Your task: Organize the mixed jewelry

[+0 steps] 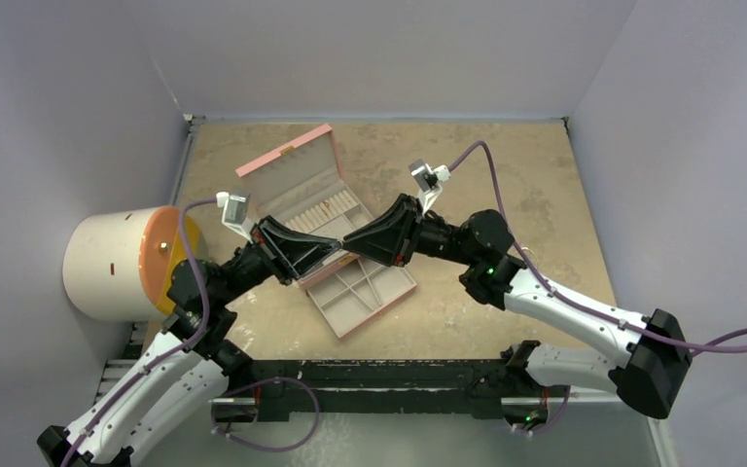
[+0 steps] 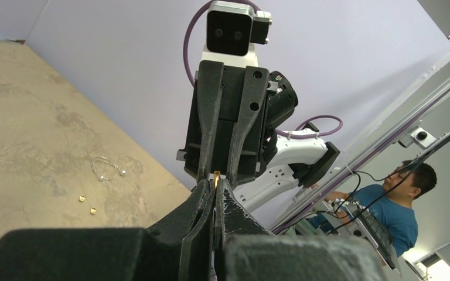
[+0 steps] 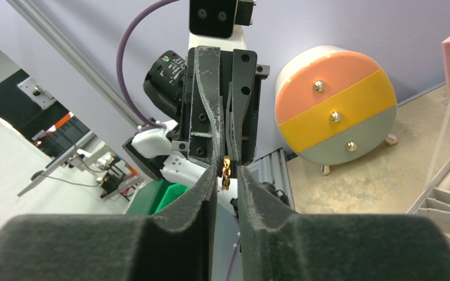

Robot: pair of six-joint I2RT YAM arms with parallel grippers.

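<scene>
Gold ring (image 3: 225,168), one: pinched edge-on at the tips of the fully closed left hand (image 2: 215,188), sitting tip-to-tip between the fingertips of the nearer right hand (image 3: 228,175), narrowly parted, not yet gripping.

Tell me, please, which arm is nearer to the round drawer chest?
Left. The left arm bends right beside the round drawer chest; the right arm comes in from the far side of the pink box.

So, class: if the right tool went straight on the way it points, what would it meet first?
Probably the small gold piece pinched in the left tool, directly ahead, tip to tip.
</scene>
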